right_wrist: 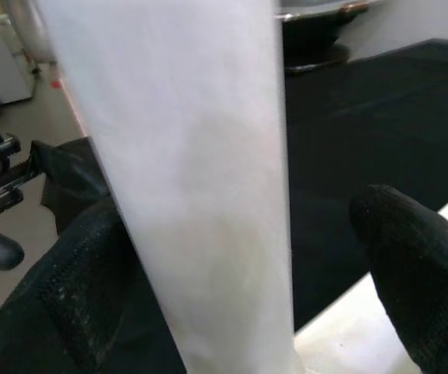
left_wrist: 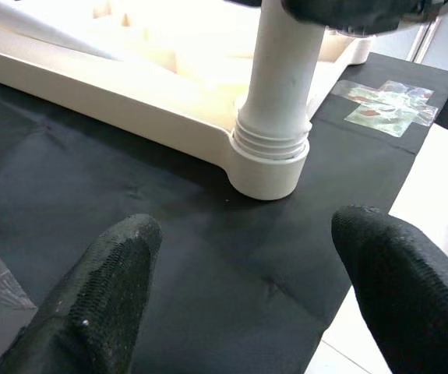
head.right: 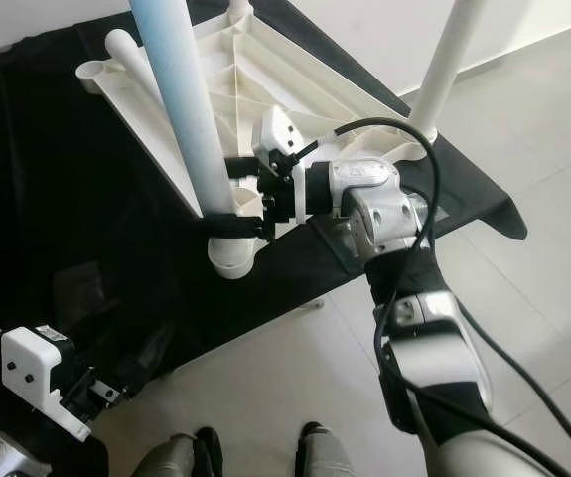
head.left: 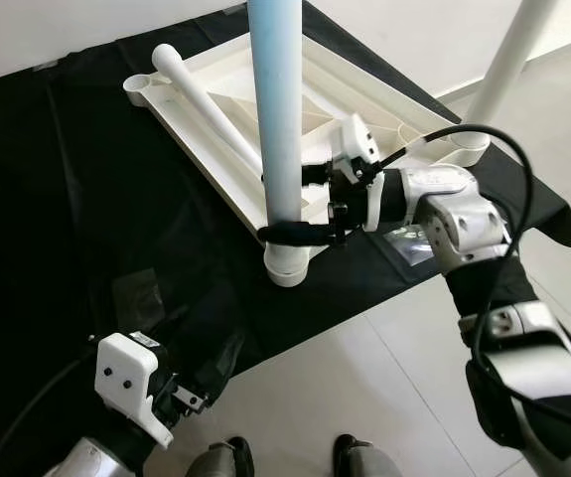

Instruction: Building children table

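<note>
Your two head views look steeply down from above at the upright table leg point(head.left: 281, 119), which both share from slightly offset angles. Your left wrist view sits low and close over the black cloth point(left_wrist: 169, 257), facing the socket point(left_wrist: 269, 160) at that leg's base. Your right wrist view looks across, pressed right against the same leg.
</note>
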Controlling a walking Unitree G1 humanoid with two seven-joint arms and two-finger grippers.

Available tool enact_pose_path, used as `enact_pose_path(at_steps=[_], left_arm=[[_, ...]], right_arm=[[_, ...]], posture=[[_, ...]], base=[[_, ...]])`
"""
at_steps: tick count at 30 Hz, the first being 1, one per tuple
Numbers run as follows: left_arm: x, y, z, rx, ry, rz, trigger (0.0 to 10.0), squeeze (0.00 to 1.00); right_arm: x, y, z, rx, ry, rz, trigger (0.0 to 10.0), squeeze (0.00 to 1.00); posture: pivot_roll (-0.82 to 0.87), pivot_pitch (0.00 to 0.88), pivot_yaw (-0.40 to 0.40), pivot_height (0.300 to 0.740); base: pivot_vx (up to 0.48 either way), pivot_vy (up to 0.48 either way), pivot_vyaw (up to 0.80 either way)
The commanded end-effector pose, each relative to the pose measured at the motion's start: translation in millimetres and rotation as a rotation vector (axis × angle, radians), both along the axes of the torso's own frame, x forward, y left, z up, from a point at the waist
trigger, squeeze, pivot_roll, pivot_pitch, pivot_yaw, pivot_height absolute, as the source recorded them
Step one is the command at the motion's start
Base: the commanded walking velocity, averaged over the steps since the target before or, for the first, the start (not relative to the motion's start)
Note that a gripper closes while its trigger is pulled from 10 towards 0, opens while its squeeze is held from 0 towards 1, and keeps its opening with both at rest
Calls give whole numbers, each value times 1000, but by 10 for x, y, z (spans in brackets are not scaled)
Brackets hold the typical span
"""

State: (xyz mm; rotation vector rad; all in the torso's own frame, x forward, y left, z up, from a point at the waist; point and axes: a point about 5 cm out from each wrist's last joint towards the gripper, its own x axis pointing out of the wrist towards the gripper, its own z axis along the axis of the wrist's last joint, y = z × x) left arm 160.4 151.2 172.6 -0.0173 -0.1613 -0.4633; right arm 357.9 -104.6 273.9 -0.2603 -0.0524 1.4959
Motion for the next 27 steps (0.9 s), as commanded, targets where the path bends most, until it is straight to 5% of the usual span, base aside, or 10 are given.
enact_pose_path(at_steps=[1,10,11,13,14,15,16,27], left_arm=[[-45,13,13,-3,-4,14,10000,0],[-130,35,111,8,-33,-1,10000,0],[-148,29,139,19,-40,-16,10000,0],[-148,29,139,19,-40,-16,10000,0],[-158,24,155,24,-44,-25,10000,0],[-158,24,155,24,-44,-25,10000,0],[-163,17,184,31,-52,-34,10000,0],[-158,-9,217,37,-68,-46,10000,0]], right_arm=[[23,-10,34,-31,-8,42,10000,0],[64,-39,-15,-101,27,107,10000,0],[56,-25,-72,-119,38,123,9098,0],[56,-25,-72,-119,38,123,9098,0],[63,-18,-108,-129,45,140,1412,0],[63,-18,-108,-129,45,140,1412,0],[61,-9,-153,-137,50,154,0,0],[60,-137,-136,-137,-39,119,0,0]], posture=[[103,293,31,740],[106,300,17,740],[108,299,15,740],[108,299,15,740],[108,299,15,740],[108,299,15,740],[109,296,16,740],[81,282,9,740]], base=[[0,0,0],[0,0,0],[0,0,0],[0,0,0],[0,0,0],[0,0,0],[0,0,0],[0,0,0]])
